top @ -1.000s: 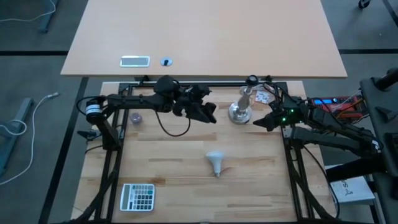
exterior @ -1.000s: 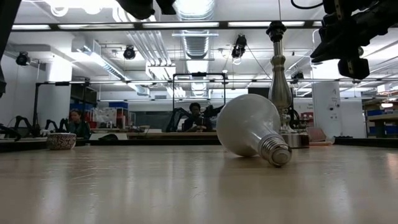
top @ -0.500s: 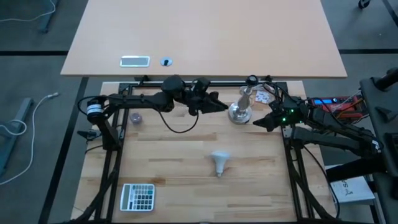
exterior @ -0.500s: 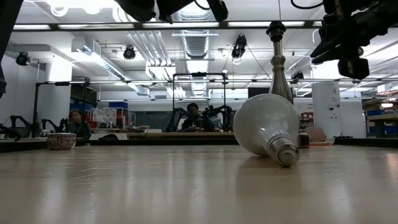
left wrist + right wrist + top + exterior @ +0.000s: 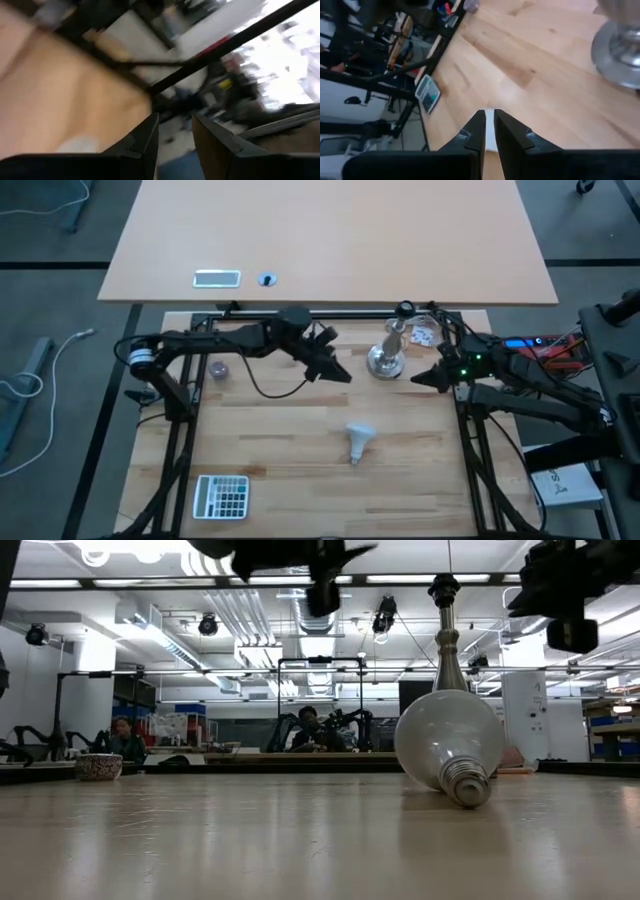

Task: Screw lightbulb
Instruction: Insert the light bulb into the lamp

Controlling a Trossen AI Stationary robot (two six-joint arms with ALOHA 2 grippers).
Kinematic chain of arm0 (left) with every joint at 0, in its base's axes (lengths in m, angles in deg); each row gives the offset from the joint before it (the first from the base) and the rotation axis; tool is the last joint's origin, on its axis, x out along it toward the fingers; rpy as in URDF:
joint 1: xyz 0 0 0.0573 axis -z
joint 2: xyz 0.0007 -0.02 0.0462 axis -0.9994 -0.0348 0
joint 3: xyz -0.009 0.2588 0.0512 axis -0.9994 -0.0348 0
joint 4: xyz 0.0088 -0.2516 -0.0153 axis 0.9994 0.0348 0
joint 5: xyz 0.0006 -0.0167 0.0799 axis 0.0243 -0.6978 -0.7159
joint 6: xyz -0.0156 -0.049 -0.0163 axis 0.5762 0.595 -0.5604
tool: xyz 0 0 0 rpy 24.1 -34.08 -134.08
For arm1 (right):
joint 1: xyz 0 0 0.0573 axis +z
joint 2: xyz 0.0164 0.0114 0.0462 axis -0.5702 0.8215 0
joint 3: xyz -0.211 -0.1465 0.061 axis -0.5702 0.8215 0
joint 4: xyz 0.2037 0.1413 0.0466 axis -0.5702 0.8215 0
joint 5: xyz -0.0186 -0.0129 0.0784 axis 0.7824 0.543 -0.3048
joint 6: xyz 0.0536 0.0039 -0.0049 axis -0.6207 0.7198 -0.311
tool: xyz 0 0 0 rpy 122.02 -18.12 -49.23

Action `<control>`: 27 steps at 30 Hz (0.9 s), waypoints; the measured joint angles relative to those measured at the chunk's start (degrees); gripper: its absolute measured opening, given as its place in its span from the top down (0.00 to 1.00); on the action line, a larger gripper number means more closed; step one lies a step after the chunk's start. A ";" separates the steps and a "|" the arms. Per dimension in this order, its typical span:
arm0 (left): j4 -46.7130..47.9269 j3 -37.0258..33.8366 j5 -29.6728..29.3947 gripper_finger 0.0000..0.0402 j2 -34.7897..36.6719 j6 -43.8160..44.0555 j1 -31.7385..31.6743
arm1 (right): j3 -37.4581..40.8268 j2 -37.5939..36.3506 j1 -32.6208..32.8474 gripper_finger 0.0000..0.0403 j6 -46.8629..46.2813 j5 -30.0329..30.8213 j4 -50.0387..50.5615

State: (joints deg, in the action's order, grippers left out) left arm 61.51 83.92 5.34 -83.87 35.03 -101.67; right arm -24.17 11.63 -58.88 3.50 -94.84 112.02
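Observation:
The white lightbulb [image 5: 358, 438] lies on its side on the wooden table [image 5: 260, 430], globe toward the far edge and screw base [image 5: 467, 787] toward the near edge; nothing holds it. The silver lamp stand [image 5: 388, 356] stands upright behind it [image 5: 446, 650]. My left gripper [image 5: 336, 373] hangs in the air left of the stand and beyond the bulb; in the left wrist view it [image 5: 175, 135] is open with nothing between the fingers. My right gripper [image 5: 418, 379] hovers right of the stand, and it [image 5: 489, 125] is shut on nothing.
A white calculator [image 5: 222, 497] lies at the near left. A small round bowl [image 5: 218, 368] sits at the far left. Small items [image 5: 424, 336] lie beside the stand. The black frame rails [image 5: 180, 430] run along the table's sides. People sit in the room behind [image 5: 312, 726].
The lightbulb has rolled a little toward the table's right edge, its screw base swinging more toward the near edge. My left gripper has turned and has sunk somewhat, staying left of the stand.

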 joint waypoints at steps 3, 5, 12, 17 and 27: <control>15.71 0.00 -6.35 0.73 2.37 -6.75 1.05 | -2.42 -1.11 0.00 0.92 -0.18 -0.48 6.47; 23.81 0.00 -11.74 0.73 3.74 -10.54 2.28 | -4.25 -1.72 0.00 0.91 -0.09 -0.03 11.28; 29.75 -1.75 -24.07 0.73 4.85 -12.92 8.20 | -9.85 -2.45 0.00 0.91 -0.02 3.84 22.56; 22.30 -6.70 -26.21 0.73 4.05 -6.24 14.06 | -12.37 -2.44 0.00 0.91 -0.61 4.46 24.97; 3.95 -14.07 -55.69 0.73 1.53 26.30 25.10 | -13.33 -2.38 0.00 0.91 14.97 5.95 29.49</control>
State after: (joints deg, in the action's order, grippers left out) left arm 65.46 69.85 -50.35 -82.33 61.32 -76.57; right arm -37.49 9.26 -58.88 18.47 -88.89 141.51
